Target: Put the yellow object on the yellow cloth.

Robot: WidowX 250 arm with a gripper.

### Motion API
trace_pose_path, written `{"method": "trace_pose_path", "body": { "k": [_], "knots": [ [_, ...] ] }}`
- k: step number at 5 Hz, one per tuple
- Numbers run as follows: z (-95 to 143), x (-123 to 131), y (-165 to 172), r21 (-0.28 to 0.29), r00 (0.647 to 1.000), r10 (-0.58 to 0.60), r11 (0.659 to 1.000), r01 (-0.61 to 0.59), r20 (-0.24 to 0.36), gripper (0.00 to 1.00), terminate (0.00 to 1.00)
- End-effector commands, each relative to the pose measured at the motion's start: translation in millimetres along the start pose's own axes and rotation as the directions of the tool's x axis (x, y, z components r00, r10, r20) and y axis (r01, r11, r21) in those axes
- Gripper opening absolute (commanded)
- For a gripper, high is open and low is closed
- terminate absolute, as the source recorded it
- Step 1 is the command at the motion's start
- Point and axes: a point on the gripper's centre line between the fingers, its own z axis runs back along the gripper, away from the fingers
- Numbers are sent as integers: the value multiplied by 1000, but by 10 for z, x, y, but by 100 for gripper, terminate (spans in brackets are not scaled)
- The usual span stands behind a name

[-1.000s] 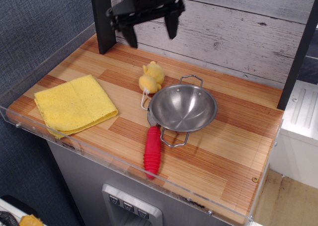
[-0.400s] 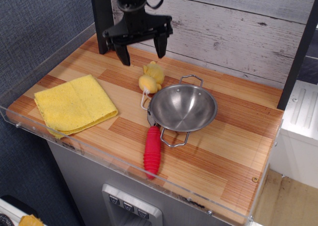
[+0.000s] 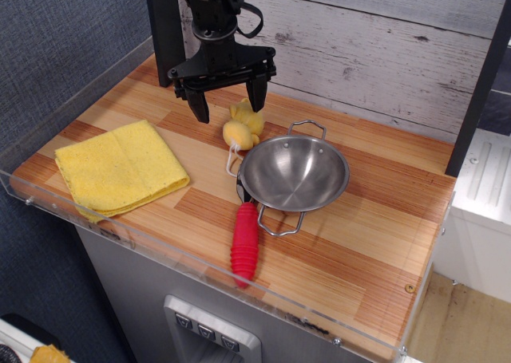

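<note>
Black end effector (image 3: 227,106), spread wide and empty, partly hides the yellow object (image 3: 242,127) behind one finger.

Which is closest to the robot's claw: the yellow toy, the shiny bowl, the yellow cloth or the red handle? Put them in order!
From the gripper, jaws open:
1. Yellow toy, just below, slightly right.
2. Shiny bowl, to the right and nearer the front.
3. Yellow cloth, front left.
4. Red handle, at the table's front edge.
</note>
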Motion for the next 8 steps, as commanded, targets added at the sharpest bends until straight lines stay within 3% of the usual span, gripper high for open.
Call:
{"method": "trace_pose_path", "body": {
  "k": [1, 2, 5, 8],
  "knots": [
    [34, -13, -65, -5, 999, -45, 999, 45, 13, 100, 0],
    [38, -26, -44, 5, 999, -46, 999, 46, 24, 0, 0],
    [222, -34, -51, 10, 995, -61, 998, 60, 76, 0, 0],
    [761, 103, -131, -74, 988, 14, 997, -3, 153, 0, 0]
  ]
}}
